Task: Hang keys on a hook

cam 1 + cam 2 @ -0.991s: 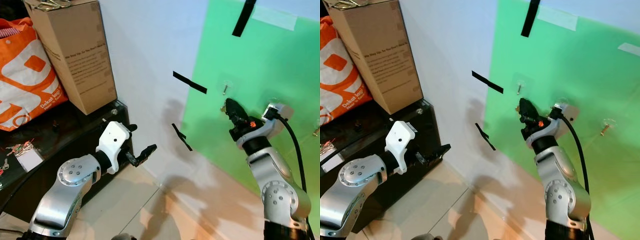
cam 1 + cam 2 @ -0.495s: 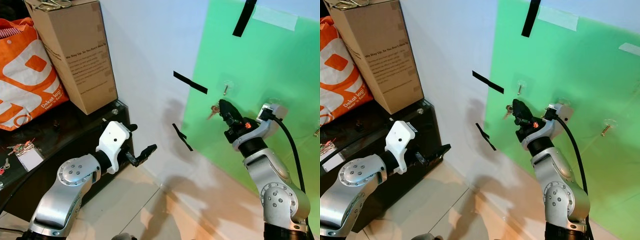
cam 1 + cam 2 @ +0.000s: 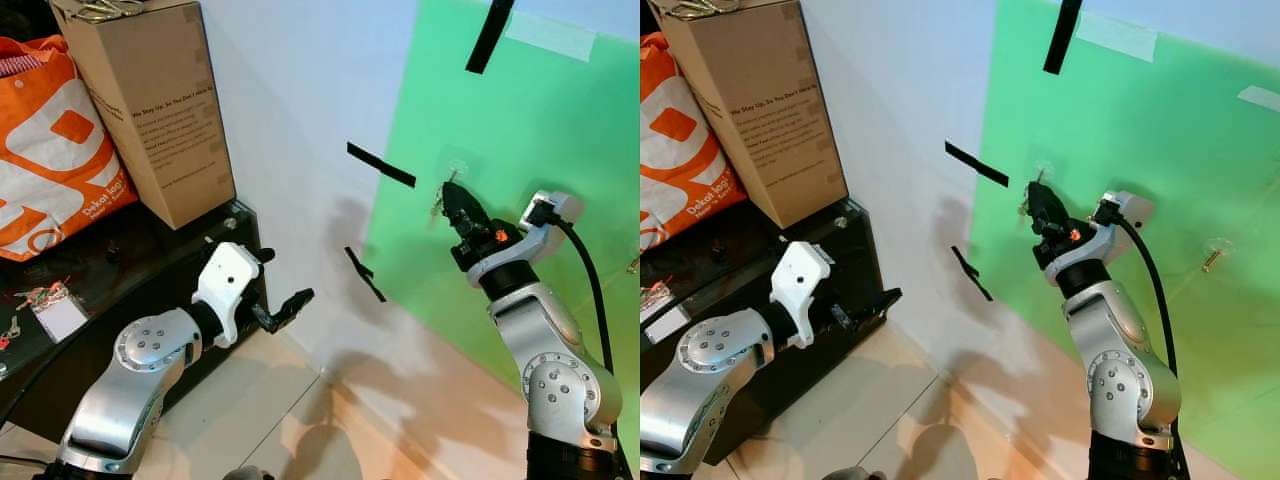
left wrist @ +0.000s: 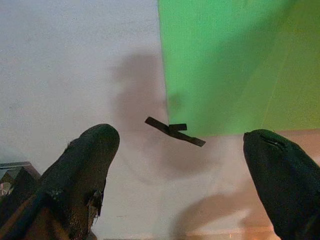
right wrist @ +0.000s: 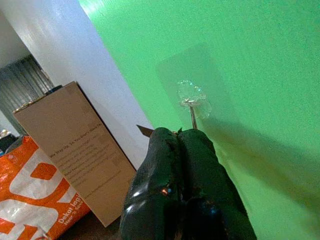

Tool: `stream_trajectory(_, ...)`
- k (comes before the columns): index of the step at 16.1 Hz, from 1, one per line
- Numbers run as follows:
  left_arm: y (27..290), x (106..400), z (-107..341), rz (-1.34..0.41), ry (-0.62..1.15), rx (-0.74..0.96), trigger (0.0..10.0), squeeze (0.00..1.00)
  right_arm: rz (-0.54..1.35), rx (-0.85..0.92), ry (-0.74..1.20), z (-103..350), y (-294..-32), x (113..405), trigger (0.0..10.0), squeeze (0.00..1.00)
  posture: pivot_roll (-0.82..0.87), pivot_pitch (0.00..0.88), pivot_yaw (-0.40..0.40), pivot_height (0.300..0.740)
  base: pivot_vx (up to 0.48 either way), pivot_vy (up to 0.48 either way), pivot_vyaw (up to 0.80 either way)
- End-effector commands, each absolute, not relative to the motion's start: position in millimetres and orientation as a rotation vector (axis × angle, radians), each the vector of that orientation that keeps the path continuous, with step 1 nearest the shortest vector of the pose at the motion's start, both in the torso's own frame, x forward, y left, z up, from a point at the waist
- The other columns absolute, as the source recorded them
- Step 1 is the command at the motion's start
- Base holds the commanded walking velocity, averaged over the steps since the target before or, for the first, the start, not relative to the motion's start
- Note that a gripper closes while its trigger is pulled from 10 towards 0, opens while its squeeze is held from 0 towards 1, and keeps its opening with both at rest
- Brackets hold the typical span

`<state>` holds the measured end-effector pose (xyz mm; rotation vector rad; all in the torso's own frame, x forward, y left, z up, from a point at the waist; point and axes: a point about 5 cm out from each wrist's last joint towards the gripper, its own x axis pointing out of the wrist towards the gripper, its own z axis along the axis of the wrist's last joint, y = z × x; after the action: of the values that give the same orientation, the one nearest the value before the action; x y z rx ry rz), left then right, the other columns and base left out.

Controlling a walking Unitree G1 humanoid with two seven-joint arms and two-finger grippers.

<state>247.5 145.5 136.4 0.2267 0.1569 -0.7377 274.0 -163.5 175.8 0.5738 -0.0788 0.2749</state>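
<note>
Green wall (image 3: 560, 120), hook (image 5: 191, 102) beyond right hand (image 5: 181, 137)

- I can't see the keys (image 3: 437, 207) clearly; they're tiny beside the right gripper (image 3: 452, 193).
- Its closed fingers (image 5: 180, 165) cover the lower end of the hook (image 5: 190, 102).
- The orange bag (image 3: 50, 150) is cut off by the frame edge.

Left gripper (image 4: 180, 175) fingers (image 4: 87, 165) spread wide before white wall (image 4: 75, 60), green sheet (image 4: 235, 60), black tape (image 4: 175, 131).
</note>
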Motion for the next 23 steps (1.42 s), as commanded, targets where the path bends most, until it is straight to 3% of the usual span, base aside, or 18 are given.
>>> stream_trajectory(1, 143.3, 248.2, 140.8, -0.748, 0.144, 0.23, 10.0, 0.0, 0.263, 0.579, -0.122, 186.3, -167.3, 275.2, 10.0, 0.0, -0.05, 0.0, -0.003, 0.74, 0.0, 0.0, 0.0)
stream_trajectory(12, 143.8, 248.2, 140.3, -0.752, 0.152, 0.235, 10.0, 0.0, 0.27, 0.537, -0.047, 171.4, -167.2, 268.2, 10.0, 0.0, -0.05, 0.0, 0.001, 0.74, 0.0, 0.0, 0.0)
stream_trajectory(23, 139.9, 247.1, 140.0, -0.77, 0.144, 0.232, 10.0, 0.0, 0.337, 0.57, -0.098, 187.0, -161.4, 266.5, 10.0, 0.0, -0.05, 0.0, -0.01, 0.74, 0.0, 0.0, 0.0)
